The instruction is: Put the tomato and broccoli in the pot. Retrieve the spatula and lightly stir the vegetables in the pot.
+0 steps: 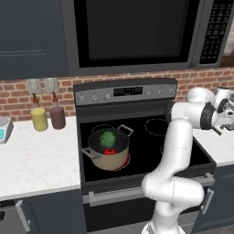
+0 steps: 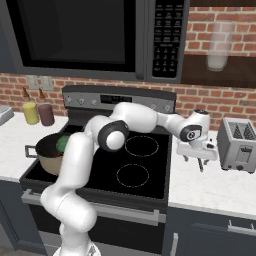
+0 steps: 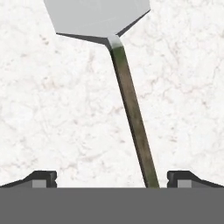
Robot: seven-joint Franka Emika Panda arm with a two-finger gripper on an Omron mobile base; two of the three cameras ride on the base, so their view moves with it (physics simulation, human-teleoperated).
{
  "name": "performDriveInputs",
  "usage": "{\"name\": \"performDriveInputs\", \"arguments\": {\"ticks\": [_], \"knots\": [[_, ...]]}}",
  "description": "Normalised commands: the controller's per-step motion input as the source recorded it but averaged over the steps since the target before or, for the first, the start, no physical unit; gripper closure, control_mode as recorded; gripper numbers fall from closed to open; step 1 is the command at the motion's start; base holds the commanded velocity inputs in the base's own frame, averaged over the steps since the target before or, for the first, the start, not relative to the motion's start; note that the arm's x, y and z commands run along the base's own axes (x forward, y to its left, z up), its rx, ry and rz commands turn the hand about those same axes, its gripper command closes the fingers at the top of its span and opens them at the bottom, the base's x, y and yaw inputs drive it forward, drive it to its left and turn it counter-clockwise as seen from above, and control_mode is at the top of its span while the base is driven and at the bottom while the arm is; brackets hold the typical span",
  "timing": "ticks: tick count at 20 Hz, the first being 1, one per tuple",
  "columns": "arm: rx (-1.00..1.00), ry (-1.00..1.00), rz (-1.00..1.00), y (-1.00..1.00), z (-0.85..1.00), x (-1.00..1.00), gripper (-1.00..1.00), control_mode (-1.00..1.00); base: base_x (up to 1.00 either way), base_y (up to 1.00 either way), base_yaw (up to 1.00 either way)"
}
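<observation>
Sitting on the stove's front-left burner, the pot is round and tan-sided with a dark rim, dark inside, and a grey loop handle at each side. In it lie the broccoli, a bumpy green head, and just beside it toward the front the tomato, of which a small bright red patch shows. Left of the stove, on the white tabletop, a yellow bottle and a maroon bottle stand side by side against the brick wall.

Right of the stove, from the right base view, the white arm reaches across the burners to the marbled tabletop there, and the hand hangs low above it, fingers pointing down, near a silver toaster further right.

From the hand view, the spatula lies flat on that tabletop: a flat light-grey blade with angled corners at the top, narrowing into a thin dark olive-brown handle that runs down and slightly rightward. The handle's lower end lies between the two dark fingertips, closer to the right one. The hand is spread wide, holding nothing; whether the tips touch the tabletop I cannot tell.
</observation>
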Motion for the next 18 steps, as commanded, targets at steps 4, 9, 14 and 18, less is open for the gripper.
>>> {"name": "performDriveInputs", "arguments": {"ticks": [4, 9, 14, 18], "knots": [[0.00, 0.00, 0.00, -0.16, -0.18, 0.16, -1.00, -1.00, 0.00, 0.00, 0.00], [0.00, 0.00, 0.00, -0.12, -0.18, 0.13, -1.00, -1.00, 0.00, 0.00, 0.00], [0.00, 0.00, 0.00, -0.05, -0.18, 0.13, -1.00, -1.00, 0.00, 0.00, 0.00], [0.02, 0.00, 0.00, -0.07, -0.10, 0.10, -1.00, -1.00, 0.00, 0.00, 0.00]]}}
